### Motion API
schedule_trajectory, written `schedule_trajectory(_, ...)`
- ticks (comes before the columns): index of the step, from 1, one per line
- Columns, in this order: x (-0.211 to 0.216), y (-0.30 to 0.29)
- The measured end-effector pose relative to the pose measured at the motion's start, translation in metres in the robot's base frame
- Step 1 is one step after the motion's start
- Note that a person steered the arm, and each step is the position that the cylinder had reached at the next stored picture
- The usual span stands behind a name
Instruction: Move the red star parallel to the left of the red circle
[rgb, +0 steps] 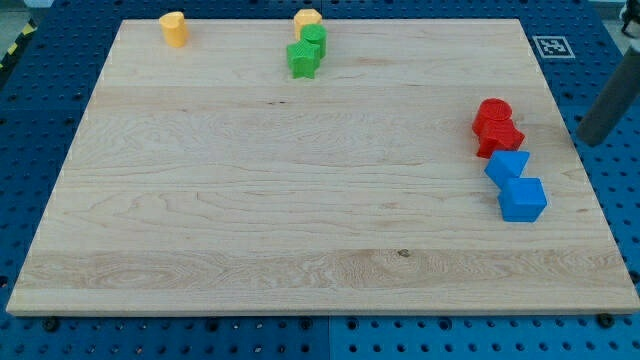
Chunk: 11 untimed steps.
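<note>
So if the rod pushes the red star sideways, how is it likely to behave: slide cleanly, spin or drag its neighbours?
The red star looks rigid and squat, so it should slide on the smooth wooden board, not tip. Its points may make it spin under an off-centre push. It appears to touch the red circle and a blue block, so it may nudge them. My tip stands to its right.

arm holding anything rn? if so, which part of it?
Nothing is held. My tip is a bare rod end at the view's right board edge, apart from the red star and red circle.
</note>
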<state>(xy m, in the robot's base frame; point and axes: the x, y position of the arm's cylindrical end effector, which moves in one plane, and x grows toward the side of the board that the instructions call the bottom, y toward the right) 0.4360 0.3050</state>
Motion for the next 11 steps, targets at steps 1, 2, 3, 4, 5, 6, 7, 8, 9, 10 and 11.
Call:
schedule_trajectory(1,0.012,-0.018)
schedule_trajectory(2,0.012,-0.018)
schedule_trajectory(3,0.013,-0.030)
schedule_trajectory(4,0.013,-0.056)
schedule_trajectory(5,0.013,-0.083)
schedule_trajectory(6,0.011,-0.107)
schedule_trajectory(7,-0.001,-0.125)
schedule_trajectory(8,-0.023,-0.138)
schedule_trajectory(9,-0.034,-0.150)
schedule_trajectory(10,-0.018,-0.170)
schedule_trajectory(11,-0.020,-0.206)
